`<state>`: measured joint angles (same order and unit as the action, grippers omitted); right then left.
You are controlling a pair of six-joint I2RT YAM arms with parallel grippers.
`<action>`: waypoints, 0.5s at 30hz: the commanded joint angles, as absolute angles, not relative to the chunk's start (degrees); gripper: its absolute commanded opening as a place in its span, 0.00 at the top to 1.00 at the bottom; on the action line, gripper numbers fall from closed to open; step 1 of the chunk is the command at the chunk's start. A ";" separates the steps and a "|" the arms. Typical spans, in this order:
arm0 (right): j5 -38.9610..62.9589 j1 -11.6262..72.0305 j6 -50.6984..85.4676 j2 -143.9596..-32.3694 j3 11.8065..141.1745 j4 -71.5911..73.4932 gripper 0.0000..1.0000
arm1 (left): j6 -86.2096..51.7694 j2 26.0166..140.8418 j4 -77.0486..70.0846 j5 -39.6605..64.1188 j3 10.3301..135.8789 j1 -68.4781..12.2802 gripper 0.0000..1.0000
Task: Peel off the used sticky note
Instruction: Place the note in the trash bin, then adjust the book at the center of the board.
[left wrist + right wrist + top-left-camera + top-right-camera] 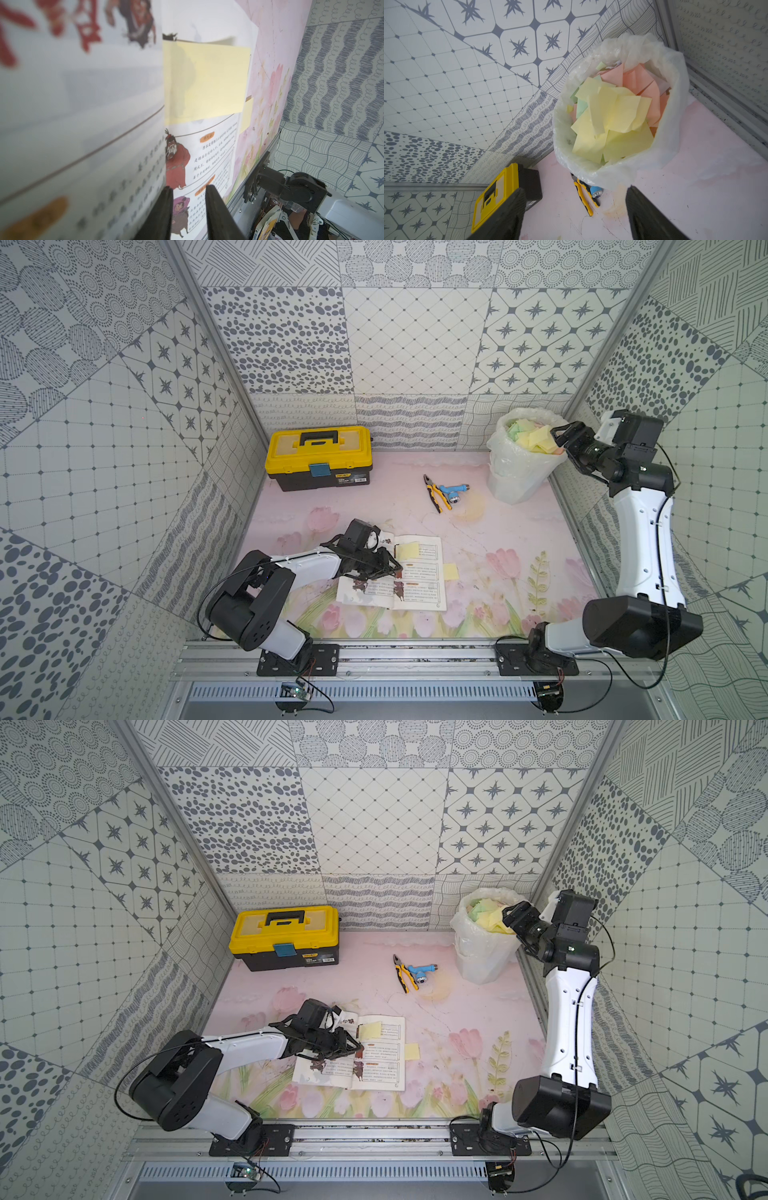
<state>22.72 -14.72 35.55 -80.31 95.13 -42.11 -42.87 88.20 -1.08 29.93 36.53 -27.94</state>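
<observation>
Closest in, the mounting rail (415, 657) carries both arm bases. From its left end, the left gripper (397, 568) reaches onto the open book (419, 587) near the spine. In the left wrist view its fingers (218, 207) stand narrowly parted with nothing seen between them, 1 of them against a lifted page. 2 yellow notes sit on the book: the sticky note (407, 550) at the top of the right page, and a second note (451, 571) jutting past that page's outer edge. Far right, the right gripper (557, 438) hovers over the bin (513, 485), fingers (645, 212) spread wide and empty.

This reads as the discard step. The next move calls for the right arm to travel to the book, pinch a note's free edge and pull away from its glued strip while the left steadies the pages.

At the back left of the surface (498, 522), the yellow toolbox (320, 448) is closed and its contents are hidden. The bin, lined with a clear bag, is heaped nearly to its rim with yellow, green and pink notes.
</observation>
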 commanded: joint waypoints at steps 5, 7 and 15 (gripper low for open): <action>26.71 -5.84 36.51 -73.29 82.22 -37.14 0.20 | -40.71 91.35 1.61 25.58 37.62 -27.51 0.73; 27.30 -2.42 36.90 -72.38 78.76 -36.15 0.20 | -40.34 91.70 2.82 24.07 38.17 -27.49 0.74; 28.67 13.03 42.31 -73.33 65.23 -28.81 0.25 | -38.74 90.63 9.21 18.77 40.28 -27.51 0.76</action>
